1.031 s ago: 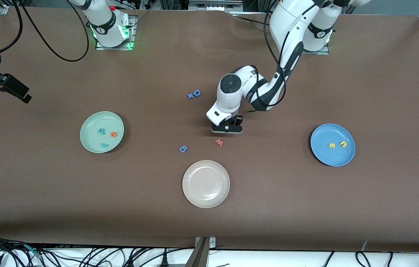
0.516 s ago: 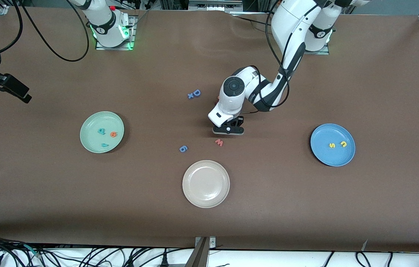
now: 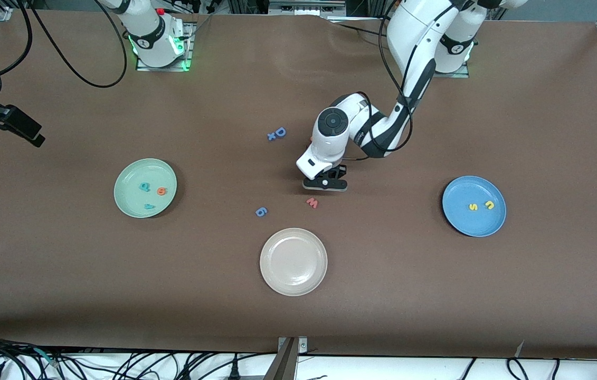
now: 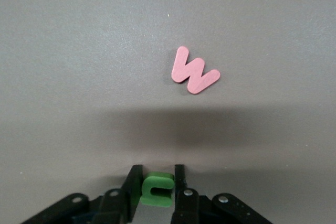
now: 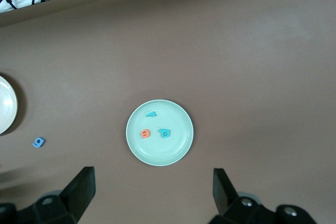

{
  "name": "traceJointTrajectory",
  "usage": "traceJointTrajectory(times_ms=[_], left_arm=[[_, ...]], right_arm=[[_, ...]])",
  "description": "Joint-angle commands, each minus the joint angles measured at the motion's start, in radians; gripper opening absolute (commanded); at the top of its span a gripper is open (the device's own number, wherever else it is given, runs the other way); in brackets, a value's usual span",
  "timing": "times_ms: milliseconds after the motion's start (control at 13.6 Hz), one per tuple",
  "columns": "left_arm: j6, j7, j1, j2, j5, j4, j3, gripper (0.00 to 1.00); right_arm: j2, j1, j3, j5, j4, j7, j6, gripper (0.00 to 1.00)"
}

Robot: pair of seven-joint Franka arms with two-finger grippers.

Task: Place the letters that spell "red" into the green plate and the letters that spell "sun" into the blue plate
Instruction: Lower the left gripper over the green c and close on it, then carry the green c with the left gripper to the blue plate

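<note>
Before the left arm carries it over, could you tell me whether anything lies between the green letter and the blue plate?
Nothing visible does. The left pincer grips the green letter; only bare table stretches toward the blue plate. The pink w lies nearer the camera, off that path.

My left arm reaches from its base to mid-tabletop, wrist bent down, left claw (image 3: pixel 324 183) low with fingers (image 4: pixel 179 181) pinched on the green letter (image 4: pixel 157 189); my right claw (image 5: pixel 152 195) waits high, fingers spread wide.
</note>
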State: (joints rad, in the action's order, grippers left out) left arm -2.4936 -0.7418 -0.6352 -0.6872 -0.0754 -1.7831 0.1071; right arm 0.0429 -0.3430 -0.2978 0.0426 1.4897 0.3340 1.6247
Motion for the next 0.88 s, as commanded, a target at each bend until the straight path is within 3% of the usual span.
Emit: traceJointTrajectory(times_ms=[0, 295, 810], left_arm=[[0.015, 0.036, 0.009, 0.005, 0.028, -0.042, 0.005, 0.23], [0.024, 0.035, 0.017, 0.009, 0.029, -0.033, 0.005, 0.22], [0.362, 0.232, 0.139, 0.113, 0.132, 0.105, 0.003, 0.2]], right_arm=[[-0.009, 0.001, 0.002, -0.007, -0.003, 0.0, 0.0, 0.99], [-0.011, 0.001, 0.002, -0.007, -0.002, 0.0, -0.002, 1.0], [-0.011, 0.001, 0.0, -0.007, -0.002, -0.001, 0.0, 0.99]])
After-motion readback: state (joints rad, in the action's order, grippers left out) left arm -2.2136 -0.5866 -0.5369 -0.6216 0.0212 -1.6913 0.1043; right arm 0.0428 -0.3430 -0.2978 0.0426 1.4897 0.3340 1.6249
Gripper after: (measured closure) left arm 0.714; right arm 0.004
